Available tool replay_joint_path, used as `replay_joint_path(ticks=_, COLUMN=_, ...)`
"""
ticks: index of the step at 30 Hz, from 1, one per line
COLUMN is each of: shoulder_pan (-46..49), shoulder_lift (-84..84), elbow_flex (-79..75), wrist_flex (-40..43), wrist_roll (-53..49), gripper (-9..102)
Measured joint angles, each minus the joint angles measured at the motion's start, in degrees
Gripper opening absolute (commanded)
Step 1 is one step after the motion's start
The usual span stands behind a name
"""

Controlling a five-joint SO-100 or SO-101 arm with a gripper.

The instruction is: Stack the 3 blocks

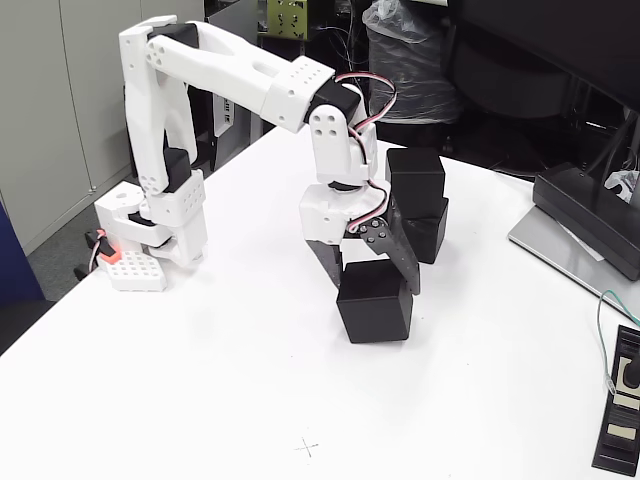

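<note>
A broad white table (230,400) takes up most of the fixed view, running from the lower edge up toward a cluttered background. On it stands a white robot arm (215,70) with black joints, its base at about nine o'clock from the table's centre; the arm rises, bends over at the top and reaches toward the middle, where its wrist points downward. At three o'clock, near the table's right edge, a black electronic device (590,215) with a flat slanted top sits on a thin grey slab (555,255). At twelve o'clock, beyond the table, is a bulky shape wrapped in clear plastic (405,60). Near the centre, two matte black cubes form a small stack: the upper cube (415,180) sits on the lower cube (428,232), slightly offset from it. The third cube (375,302) rests on the table at about seven o'clock from that stack, close to it but apart. The dark pointed gripper (372,275) hangs directly over this third cube, its two fingers spread and reaching down on either side of the cube's top; whether they press on the cube or are loose around it cannot be told from here. At five o'clock, at the frame's lower right corner, lies a small flat black item (620,415) with pale markings, with a thin green wire (603,335) curling just above it.
</note>
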Motion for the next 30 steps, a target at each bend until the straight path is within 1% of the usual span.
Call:
replay_joint_path(ticks=4, shoulder_pan=0.0, shoulder_lift=-0.26, elbow_flex=-0.7, wrist_flex=0.44, wrist_roll=0.0, gripper=-1)
replay_joint_path(ticks=7, shoulder_pan=0.09, shoulder_lift=-0.7, elbow_flex=-3.08, wrist_flex=3.25, wrist_roll=0.0, gripper=-1)
replay_joint_path(ticks=11, shoulder_pan=2.02, shoulder_lift=-0.88, elbow_flex=-9.58, wrist_flex=9.76, wrist_roll=0.0, gripper=-1)
replay_joint_path(ticks=22, shoulder_pan=2.72, shoulder_lift=-0.88, elbow_flex=-38.94, wrist_flex=29.62, wrist_roll=0.0, gripper=-1)
replay_joint_path(ticks=26, shoulder_pan=2.46, shoulder_lift=-0.88, elbow_flex=-47.2, wrist_flex=31.03, wrist_roll=0.0, gripper=-1)
replay_joint_path(ticks=30, shoulder_pan=2.46, shoulder_lift=-0.88, elbow_flex=-50.27, wrist_flex=31.29, wrist_roll=0.0, gripper=-1)
